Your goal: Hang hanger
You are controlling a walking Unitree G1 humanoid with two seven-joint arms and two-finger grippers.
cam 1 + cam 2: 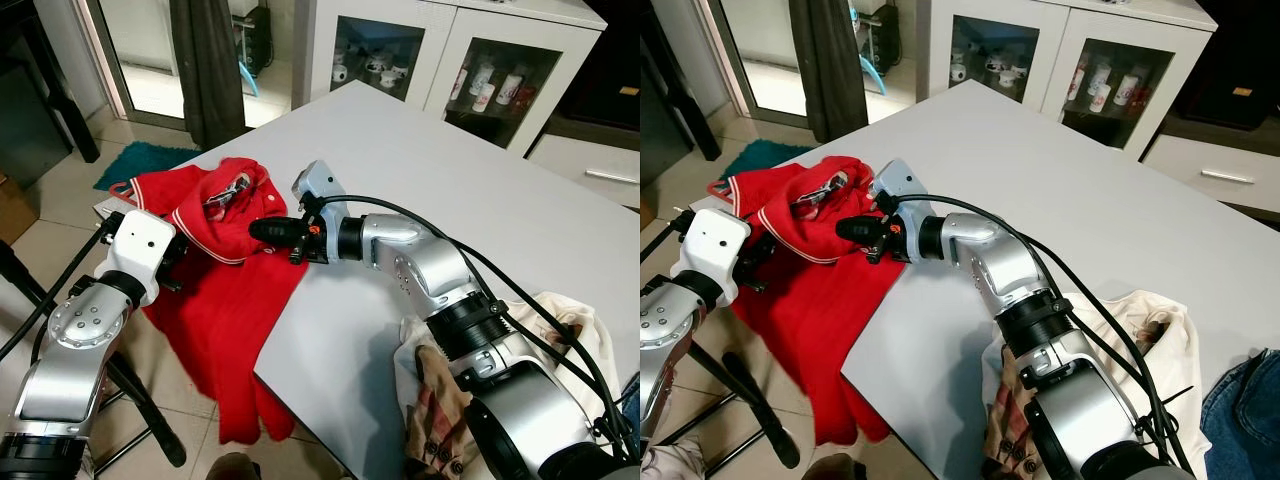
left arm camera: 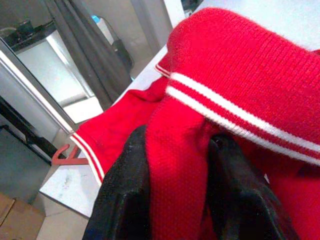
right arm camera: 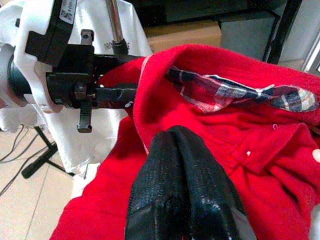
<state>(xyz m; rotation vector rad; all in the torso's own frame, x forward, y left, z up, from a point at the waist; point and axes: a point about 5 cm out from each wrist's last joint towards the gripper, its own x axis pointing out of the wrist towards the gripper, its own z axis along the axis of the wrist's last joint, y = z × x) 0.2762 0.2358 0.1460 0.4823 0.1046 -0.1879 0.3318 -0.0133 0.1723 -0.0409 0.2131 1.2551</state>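
A red polo shirt [image 1: 225, 320] with a white-striped collar [image 1: 200, 225] lies on the table's near-left corner and hangs over its edge. A plaid lining shows inside the collar [image 3: 235, 95]. A red hanger hook [image 2: 64, 158] sticks out past the shirt's sleeve on the table corner. My left gripper [image 1: 176, 262] is at the shirt's left side, open around a fold of red fabric [image 2: 177, 200] just below the collar. My right gripper [image 1: 256, 230] rests on the shirt beside the collar, its fingers [image 3: 172, 165] pressed together and shut, with nothing seen between them.
The white table [image 1: 450, 170] stretches right and back. A heap of cream and plaid clothes [image 1: 440, 400] lies by my right arm, with jeans [image 1: 1250, 410] at the far right. A black stand's legs [image 1: 140, 400] are below the left arm. A glass-door cabinet [image 1: 440, 60] stands behind.
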